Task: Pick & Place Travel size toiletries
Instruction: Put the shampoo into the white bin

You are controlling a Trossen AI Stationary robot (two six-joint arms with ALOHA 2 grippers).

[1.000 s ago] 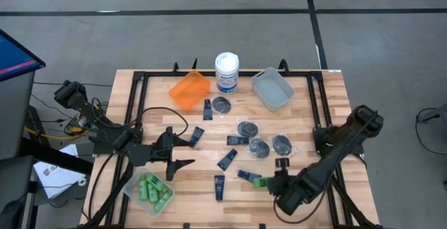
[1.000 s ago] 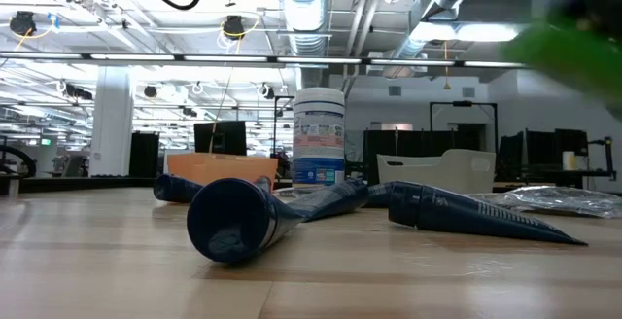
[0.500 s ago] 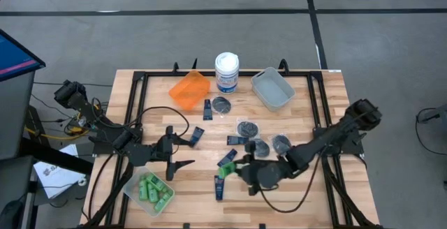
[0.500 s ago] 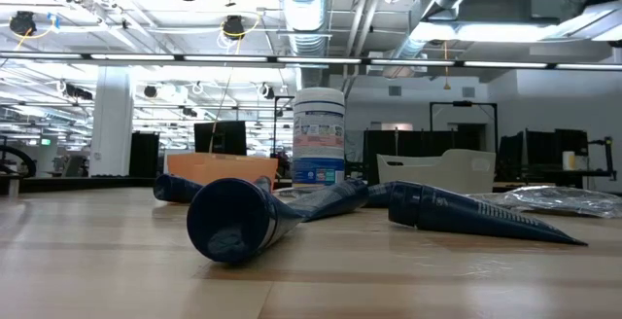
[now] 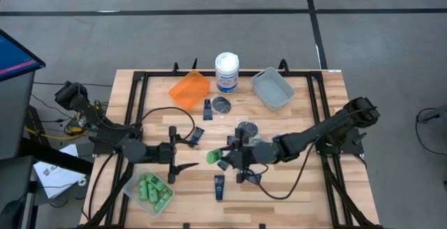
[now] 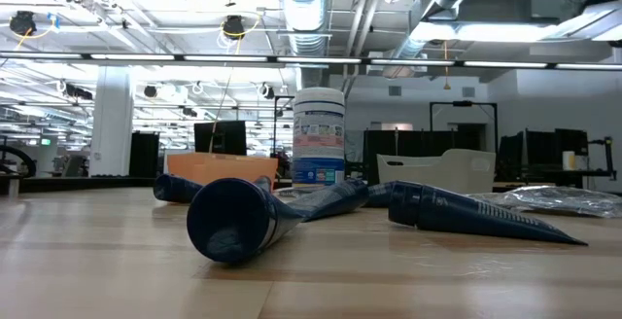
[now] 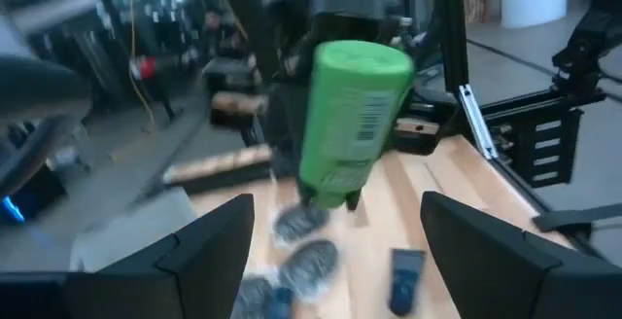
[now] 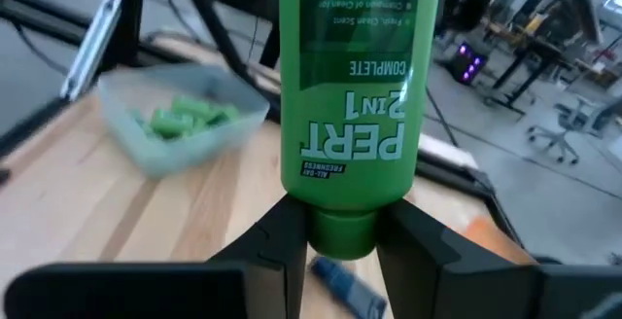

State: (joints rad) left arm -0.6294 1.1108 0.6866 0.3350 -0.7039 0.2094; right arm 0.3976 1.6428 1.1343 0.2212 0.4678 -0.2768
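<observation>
We see the right arm stretched high over the tabletop point(image 5: 140, 82) toward the middle, its gripper point(image 5: 225, 156) with jaws clenched on a green bottle point(image 5: 213, 156) by the cap end, above the wood. The left gripper point(image 5: 183, 152) faces it from just beside, jaws spread wide and grasping nothing. The clear bin point(image 5: 132, 185) near the left arm holds several green bottles point(image 5: 154, 189). The orange bin point(image 5: 188, 89) and grey bin point(image 5: 272, 89) seem bare, though we can't be sure.

Orange bin point(image 5: 189, 89), white tub point(image 5: 226, 72), grey bin point(image 5: 273, 89) at table's point(image 5: 318, 194) far edge.
</observation>
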